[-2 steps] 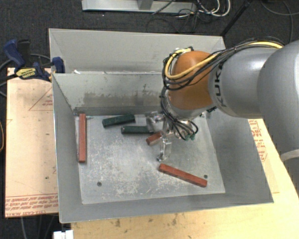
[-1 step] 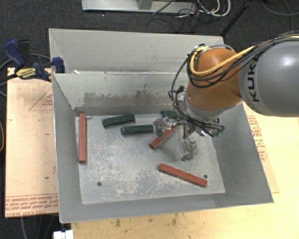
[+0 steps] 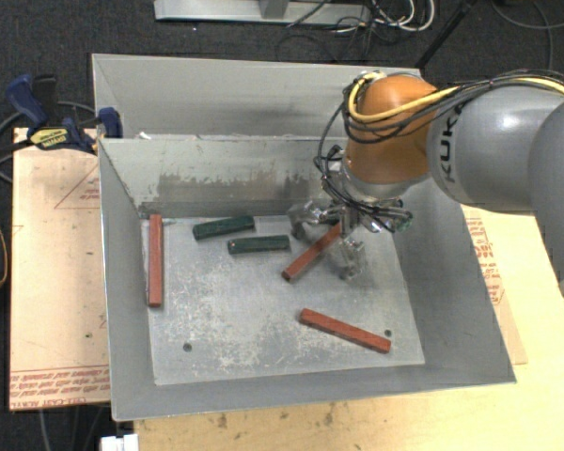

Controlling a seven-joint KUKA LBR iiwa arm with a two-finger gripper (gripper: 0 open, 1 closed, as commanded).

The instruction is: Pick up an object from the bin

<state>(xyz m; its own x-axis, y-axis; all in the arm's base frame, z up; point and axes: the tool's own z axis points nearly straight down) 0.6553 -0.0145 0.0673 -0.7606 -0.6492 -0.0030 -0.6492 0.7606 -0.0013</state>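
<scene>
The tool (image 3: 339, 242) hung low over the floor of the grey bin (image 3: 263, 397), right of the frame's centre, with the arm's orange cover directly above it; whether it was released or clenched could not be told, as its own body hid the working end. A short red-brown bar (image 3: 304, 261) lay slanted, its upper end running in under the tool and its lower end pointing toward the lower left; this looked like the piece in play, though a grasp on it could not be confirmed. Two dark green bars (image 3: 223, 226) (image 3: 258, 244) lay just to the left, the nearer one close to the slanted bar; a longer red-brown bar (image 3: 344, 331) lay below, toward the lower right, and another (image 3: 155, 259) ran along the left wall. The likely risk was a hold near one end only; the bar could pivot or slip out on lifting; a swinging free end might also knock the nearer green bar.
</scene>
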